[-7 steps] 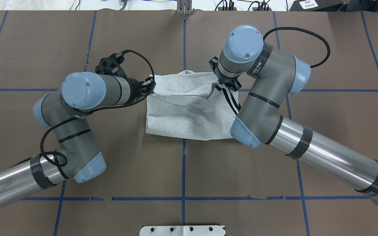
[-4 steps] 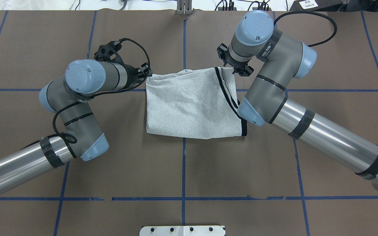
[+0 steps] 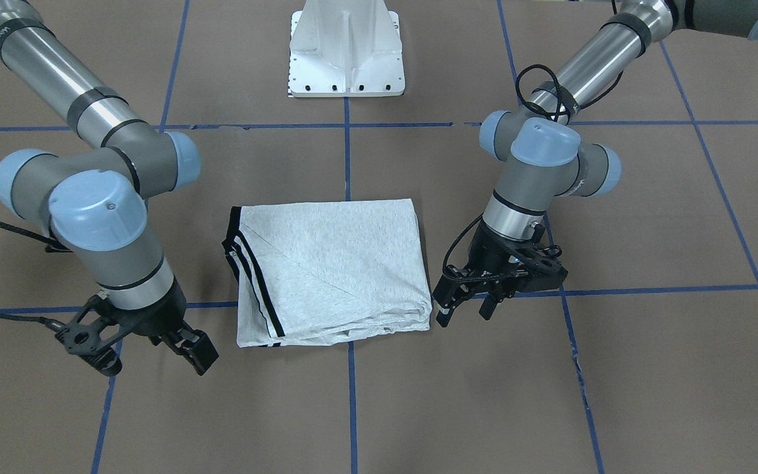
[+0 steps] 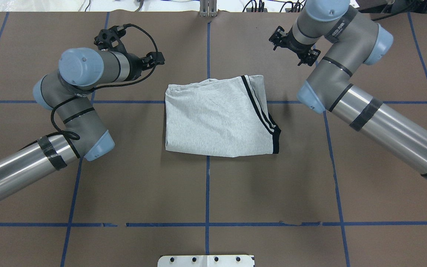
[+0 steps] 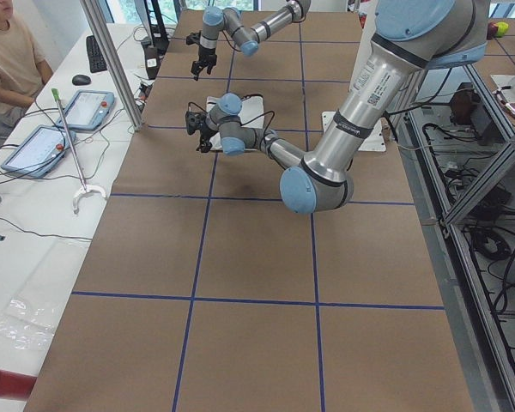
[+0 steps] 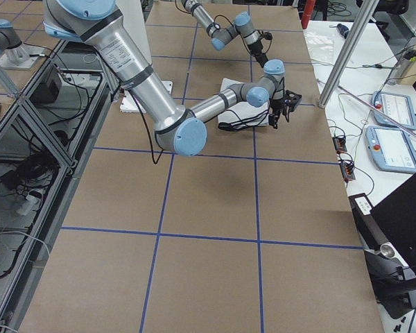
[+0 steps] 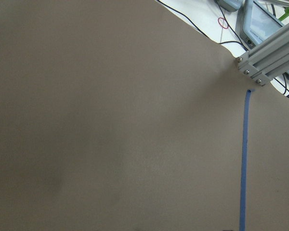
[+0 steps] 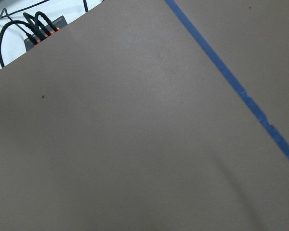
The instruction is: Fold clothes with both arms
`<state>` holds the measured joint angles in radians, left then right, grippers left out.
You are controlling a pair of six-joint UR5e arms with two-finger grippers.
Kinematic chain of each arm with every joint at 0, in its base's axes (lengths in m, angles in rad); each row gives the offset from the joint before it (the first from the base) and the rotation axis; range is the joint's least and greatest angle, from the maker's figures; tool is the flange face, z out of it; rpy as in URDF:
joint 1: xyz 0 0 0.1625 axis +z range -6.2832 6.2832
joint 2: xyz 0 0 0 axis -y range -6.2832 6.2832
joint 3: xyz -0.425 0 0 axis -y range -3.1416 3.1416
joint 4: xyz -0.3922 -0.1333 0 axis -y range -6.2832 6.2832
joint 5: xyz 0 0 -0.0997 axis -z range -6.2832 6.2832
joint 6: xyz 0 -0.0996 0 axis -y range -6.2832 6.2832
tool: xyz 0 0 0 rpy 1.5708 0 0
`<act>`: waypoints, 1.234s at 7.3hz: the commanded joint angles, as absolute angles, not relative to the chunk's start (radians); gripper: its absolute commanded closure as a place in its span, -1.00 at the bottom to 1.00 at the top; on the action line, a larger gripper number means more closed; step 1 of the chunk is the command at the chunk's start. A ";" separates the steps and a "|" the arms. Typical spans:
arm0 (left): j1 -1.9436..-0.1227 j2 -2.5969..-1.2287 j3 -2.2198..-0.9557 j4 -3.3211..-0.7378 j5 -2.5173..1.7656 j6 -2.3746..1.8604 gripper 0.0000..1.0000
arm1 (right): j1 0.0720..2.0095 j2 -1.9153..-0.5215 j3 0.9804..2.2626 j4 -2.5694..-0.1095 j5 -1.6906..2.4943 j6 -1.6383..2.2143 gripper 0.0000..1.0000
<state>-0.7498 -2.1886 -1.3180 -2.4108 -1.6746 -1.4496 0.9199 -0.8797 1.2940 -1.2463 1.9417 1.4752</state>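
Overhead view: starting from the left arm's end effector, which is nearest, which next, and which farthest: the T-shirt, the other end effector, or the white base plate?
From the left end effector:
1. T-shirt, close by, mid-table.
2. Right end effector, across on the right.
3. White base plate, bottom edge, by the robot.

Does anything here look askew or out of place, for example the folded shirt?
Only slightly. The folded T-shirt is not square: its black stripes run diagonally along the robot's right side, and its far edge is wavy, layers uneven. Nothing else stands out.
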 commanded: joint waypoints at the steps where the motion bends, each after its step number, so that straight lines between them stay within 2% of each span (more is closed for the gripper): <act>1: -0.840 -2.105 -1.362 -2.402 -1.860 -1.208 -1.00 | 1.032 -1.018 1.385 -1.249 2.087 1.248 -1.00; 4: -1.038 -1.900 -1.506 -2.392 -2.110 -0.872 -1.00 | 1.225 -1.260 1.549 -1.258 2.236 0.931 -1.00; 5: -1.131 -1.857 -1.582 -2.300 -2.196 -0.774 -1.00 | 1.309 -1.352 1.580 -1.258 2.311 0.741 -1.00; 7: -1.226 -1.738 -1.818 -1.944 -2.201 -0.381 -1.00 | 1.434 -1.487 1.582 -1.259 2.353 0.391 -1.00; 8: -1.277 -1.729 -1.842 -1.795 -2.195 -0.157 -1.00 | 1.457 -1.543 1.591 -1.276 2.356 0.294 -1.00; 9: -1.336 -1.700 -1.833 -1.775 -2.198 -0.041 -1.00 | 1.463 -1.577 1.607 -1.326 2.356 0.223 -1.00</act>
<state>-1.2650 -1.7328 -1.8132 -1.8705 -2.1962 -0.2362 1.4402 -1.5208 1.5911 -1.2830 2.3522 0.3389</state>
